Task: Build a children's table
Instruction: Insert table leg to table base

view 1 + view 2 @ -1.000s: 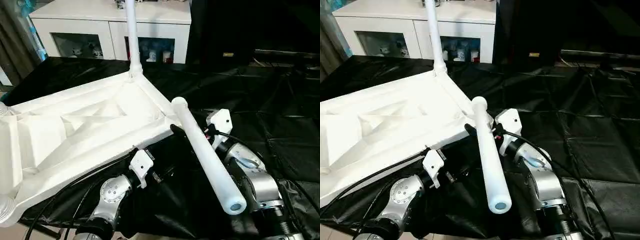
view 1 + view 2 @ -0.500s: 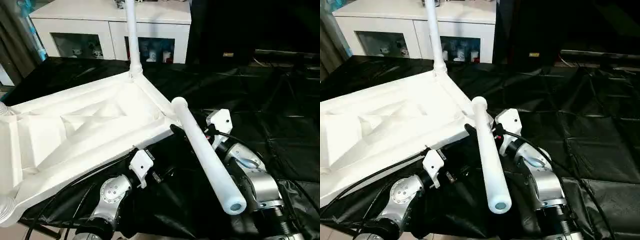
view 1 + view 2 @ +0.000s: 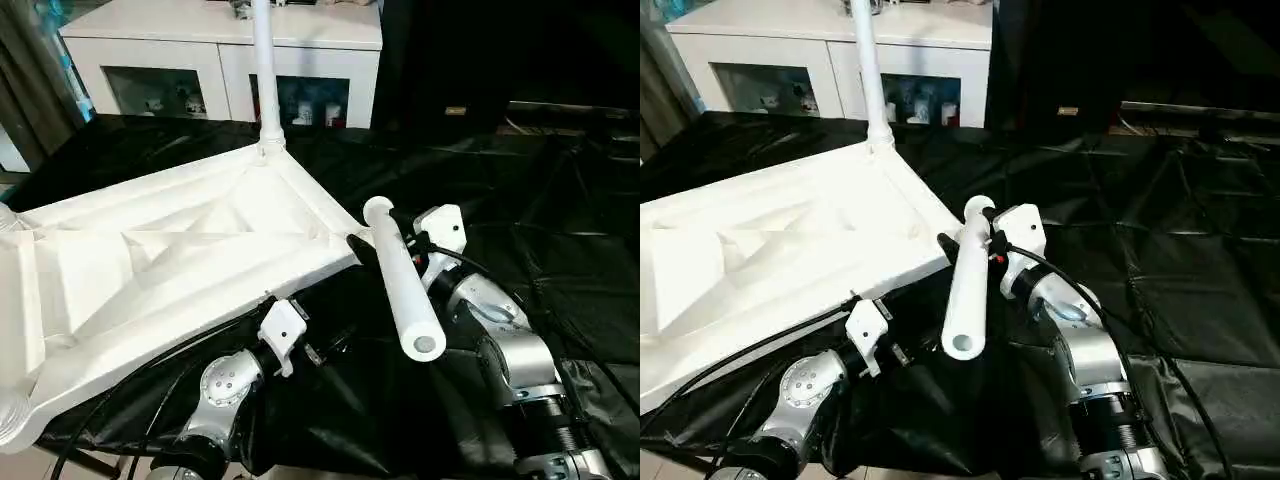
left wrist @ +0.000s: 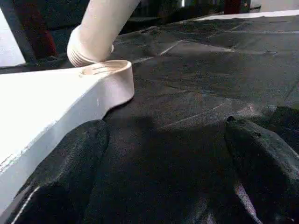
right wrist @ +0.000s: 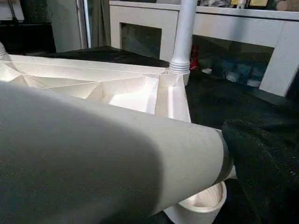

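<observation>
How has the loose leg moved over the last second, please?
Yes: the leg has swung more upright, its near end lifting and its far end shifting right, against the tabletop's corner.

Smooth white plastic table (image 3: 180,250), glossy black cloth (image 3: 520,190)

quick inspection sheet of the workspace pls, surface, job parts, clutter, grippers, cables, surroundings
surface: work table draped in wrinkled black cloth.
job's things: white tabletop lies underside up, ribs showing; one leg stands upright in its far corner socket; a second leg is tilted, its ribbed end at the near right corner socket, not yet seated.
clutter: nothing seen.
grippers: right gripper holds the second leg near its ribbed end; left gripper is open, nothing between its fingers, close to the tabletop's edge.
cables: black cables run along both forearms.
surroundings: white cabinet with glass doors behind the table; dark area to its right.
</observation>
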`<state>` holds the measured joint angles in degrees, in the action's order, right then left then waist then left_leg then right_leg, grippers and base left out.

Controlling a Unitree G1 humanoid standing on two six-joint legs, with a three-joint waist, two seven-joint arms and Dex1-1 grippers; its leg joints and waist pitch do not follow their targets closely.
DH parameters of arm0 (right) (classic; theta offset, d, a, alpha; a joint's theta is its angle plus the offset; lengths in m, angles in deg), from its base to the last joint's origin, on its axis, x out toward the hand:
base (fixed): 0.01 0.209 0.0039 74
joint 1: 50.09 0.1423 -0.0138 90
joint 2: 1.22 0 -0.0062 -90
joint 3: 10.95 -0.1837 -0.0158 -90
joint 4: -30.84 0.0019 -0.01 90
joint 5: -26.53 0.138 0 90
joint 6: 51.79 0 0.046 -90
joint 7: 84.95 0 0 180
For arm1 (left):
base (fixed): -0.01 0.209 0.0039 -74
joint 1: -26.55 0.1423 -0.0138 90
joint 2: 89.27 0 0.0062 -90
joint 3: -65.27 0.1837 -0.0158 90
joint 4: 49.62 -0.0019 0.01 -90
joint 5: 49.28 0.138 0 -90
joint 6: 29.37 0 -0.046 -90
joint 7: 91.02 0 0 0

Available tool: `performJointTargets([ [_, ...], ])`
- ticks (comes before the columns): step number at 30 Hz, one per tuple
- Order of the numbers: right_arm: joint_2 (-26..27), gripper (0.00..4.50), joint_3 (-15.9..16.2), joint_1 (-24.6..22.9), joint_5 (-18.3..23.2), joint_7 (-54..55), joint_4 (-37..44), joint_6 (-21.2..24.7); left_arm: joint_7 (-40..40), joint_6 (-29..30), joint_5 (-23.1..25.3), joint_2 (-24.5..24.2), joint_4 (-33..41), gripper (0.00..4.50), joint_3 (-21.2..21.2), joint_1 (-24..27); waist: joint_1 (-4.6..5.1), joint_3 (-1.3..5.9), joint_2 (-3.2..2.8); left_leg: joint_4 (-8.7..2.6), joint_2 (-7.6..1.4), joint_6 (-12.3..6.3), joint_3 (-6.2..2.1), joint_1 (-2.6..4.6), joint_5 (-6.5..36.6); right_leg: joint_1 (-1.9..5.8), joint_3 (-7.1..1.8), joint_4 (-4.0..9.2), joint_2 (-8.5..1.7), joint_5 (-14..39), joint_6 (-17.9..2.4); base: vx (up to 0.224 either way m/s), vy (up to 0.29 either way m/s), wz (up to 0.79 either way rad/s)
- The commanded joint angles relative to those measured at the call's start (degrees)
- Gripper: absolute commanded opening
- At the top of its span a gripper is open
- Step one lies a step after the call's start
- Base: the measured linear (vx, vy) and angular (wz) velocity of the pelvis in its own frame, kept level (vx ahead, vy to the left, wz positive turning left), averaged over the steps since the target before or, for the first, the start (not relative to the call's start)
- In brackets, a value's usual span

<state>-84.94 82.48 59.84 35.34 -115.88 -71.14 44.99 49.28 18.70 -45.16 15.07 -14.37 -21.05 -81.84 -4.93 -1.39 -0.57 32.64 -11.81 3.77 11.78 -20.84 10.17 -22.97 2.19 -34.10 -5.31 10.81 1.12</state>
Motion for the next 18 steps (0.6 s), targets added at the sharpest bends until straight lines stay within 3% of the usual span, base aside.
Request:
performJointTargets([
  [1,-0.05,4.5,-0.52,0.1,-0.2,0.2,0.3,0.35,-1.86,37.67,-11.58,-9.99,23.87,4.47,-6.58,-17.75,-0.02,2.69,0.87,-3.38,-1.45,-2.27,-0.9,0.63,14.13,2.24,-1.72,3.76,-2.45,8.37,-9.51,0.0,0.0,0.0],
  [18,-0.24,4.5,-1.28,1.26,-0.64,1.96,-1.13,0.66,-1.89,37.7,-11.37,-9.97,23.99,4.47,-6.48,-17.67,-0.01,2.67,0.83,-3.41,-1.47,-2.3,-0.91,0.64,14.22,2.21,-1.72,3.78,-2.45,8.45,-9.58,0.0,0.0,0.0],
])
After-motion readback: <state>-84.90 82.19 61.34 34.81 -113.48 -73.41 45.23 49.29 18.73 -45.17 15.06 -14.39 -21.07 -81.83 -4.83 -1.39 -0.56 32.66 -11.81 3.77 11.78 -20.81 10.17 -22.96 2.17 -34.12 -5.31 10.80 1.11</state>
